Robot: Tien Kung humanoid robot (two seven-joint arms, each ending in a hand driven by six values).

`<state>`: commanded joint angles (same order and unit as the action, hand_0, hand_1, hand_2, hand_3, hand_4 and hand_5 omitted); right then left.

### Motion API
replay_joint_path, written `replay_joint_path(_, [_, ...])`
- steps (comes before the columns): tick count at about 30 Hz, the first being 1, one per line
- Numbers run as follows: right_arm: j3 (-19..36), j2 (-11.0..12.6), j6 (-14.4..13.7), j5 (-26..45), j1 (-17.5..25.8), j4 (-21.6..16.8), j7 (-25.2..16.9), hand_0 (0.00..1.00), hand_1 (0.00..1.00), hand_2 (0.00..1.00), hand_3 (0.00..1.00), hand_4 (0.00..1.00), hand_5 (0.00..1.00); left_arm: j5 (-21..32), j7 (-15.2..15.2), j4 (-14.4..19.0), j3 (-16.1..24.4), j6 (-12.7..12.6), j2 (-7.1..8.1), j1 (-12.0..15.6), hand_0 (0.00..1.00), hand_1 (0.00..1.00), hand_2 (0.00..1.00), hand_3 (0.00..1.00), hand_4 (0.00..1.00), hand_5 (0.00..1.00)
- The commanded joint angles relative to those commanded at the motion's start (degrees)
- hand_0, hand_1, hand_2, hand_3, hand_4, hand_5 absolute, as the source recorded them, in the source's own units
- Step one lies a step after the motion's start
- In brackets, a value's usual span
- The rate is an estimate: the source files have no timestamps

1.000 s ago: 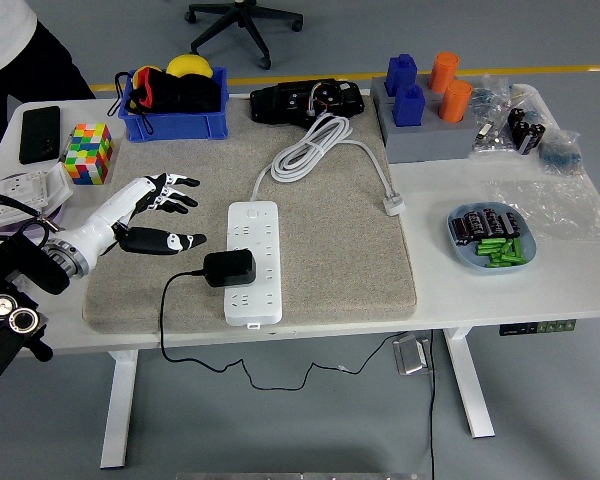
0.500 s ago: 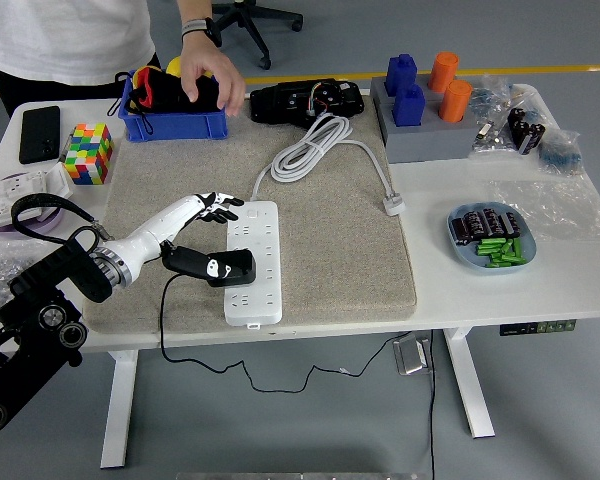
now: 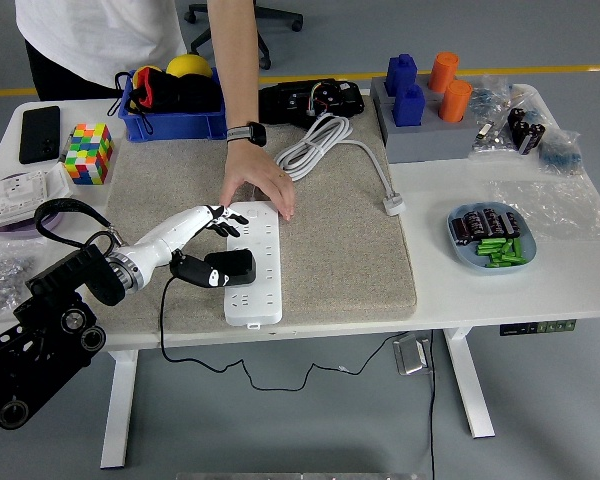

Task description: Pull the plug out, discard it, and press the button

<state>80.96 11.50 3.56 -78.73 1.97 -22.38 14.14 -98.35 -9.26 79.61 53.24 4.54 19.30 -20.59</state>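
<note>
A white power strip [image 3: 253, 262] lies lengthwise on the grey mat [image 3: 330, 240]. A black plug adapter [image 3: 231, 267] sits in it near the front, its thin black cord hanging off the table's edge. My left hand [image 3: 208, 245] is at the adapter: the thumb lies along its left side, the fingers rest on the strip above it. A person's hand [image 3: 257, 187] has its fingertips on the strip's far end. The strip's button is hidden under that hand.
The strip's white cable [image 3: 315, 145] is coiled at the back, its plug [image 3: 394, 206] on the mat's right edge. A blue bin [image 3: 175, 122], a Rubik's cube [image 3: 88, 152], a phone [image 3: 38, 132] and a blue dish [image 3: 492, 240] stand around.
My left hand has moved right from the mat to the adapter. The person's hand came from the blue bin down onto the strip's far end.
</note>
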Motion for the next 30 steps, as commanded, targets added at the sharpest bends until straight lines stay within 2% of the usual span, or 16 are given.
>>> replay_joint_path(9, [-0.16, -0.01, 0.01, 0.06, -0.01, -0.05, -0.02, 0.785, 0.743, 0.738, 0.742, 0.787, 0.761, 0.03, -0.14, -0.43, -1.77, 0.18, -0.35, -0.57, 0.724, 0.634, 0.621, 0.719, 0.906, 0.002])
replay_joint_path(10, [-0.17, -0.01, 0.02, 0.03, -0.03, -0.06, -0.02, 0.785, 0.743, 0.738, 0.742, 0.787, 0.76, -0.34, 0.03, -0.8, -1.96, 0.05, -0.38, -0.68, 0.685, 0.575, 0.578, 0.611, 0.853, 0.002])
replay_joint_path(15, [-0.23, 0.01, 0.02, -0.01, 0.04, 0.01, -0.01, 0.785, 0.743, 0.738, 0.742, 0.787, 0.76, -0.38, 0.35, -2.08, -2.9, -0.58, -0.5, -1.16, 0.685, 0.575, 0.578, 0.611, 0.853, 0.002])
replay_joint_path(16, [-0.25, 0.02, 0.02, 0.01, 0.04, 0.01, -0.01, 0.785, 0.743, 0.739, 0.742, 0.787, 0.76, -0.37, 0.35, -2.25, -3.04, -0.65, -0.54, -1.22, 0.63, 0.545, 0.545, 0.586, 0.775, 0.002])
replay_joint_path(21, [-0.22, 0.03, 0.02, 0.06, 0.01, 0.02, -0.01, 0.785, 0.743, 0.739, 0.742, 0.787, 0.76, -0.27, 0.49, -2.73, -3.48, -1.21, -0.78, -1.49, 0.63, 0.545, 0.545, 0.586, 0.775, 0.002])
replay_joint_path(22, [-0.17, 0.04, 0.0, 0.02, -0.01, 0.02, -0.01, 0.785, 0.744, 0.738, 0.742, 0.787, 0.759, -0.28, 0.39, -2.79, -3.49, -1.34, -0.84, -1.56, 0.553, 0.506, 0.513, 0.567, 0.745, 0.002])
replay_joint_path(27, [-0.12, 0.07, -0.02, 0.05, -0.05, 0.02, -0.02, 0.785, 0.744, 0.738, 0.742, 0.787, 0.759, 0.36, 0.49, -3.15, -3.55, -1.91, -0.95, -1.85, 0.553, 0.506, 0.513, 0.567, 0.745, 0.002])
replay_joint_path(28, [-0.11, 0.06, -0.01, 0.05, -0.06, 0.03, -0.01, 0.785, 0.743, 0.738, 0.742, 0.787, 0.759, 0.52, 0.37, -3.16, -3.5, -1.83, -0.96, -1.84, 0.513, 0.415, 0.442, 0.561, 0.696, 0.002])
replay_joint_path(30, [-0.19, 0.05, 0.0, 0.07, -0.05, 0.0, -0.02, 0.785, 0.743, 0.738, 0.742, 0.787, 0.759, 0.61, 0.45, -3.32, -3.44, -1.86, -0.97, -1.79, 0.513, 0.415, 0.442, 0.561, 0.696, 0.002])
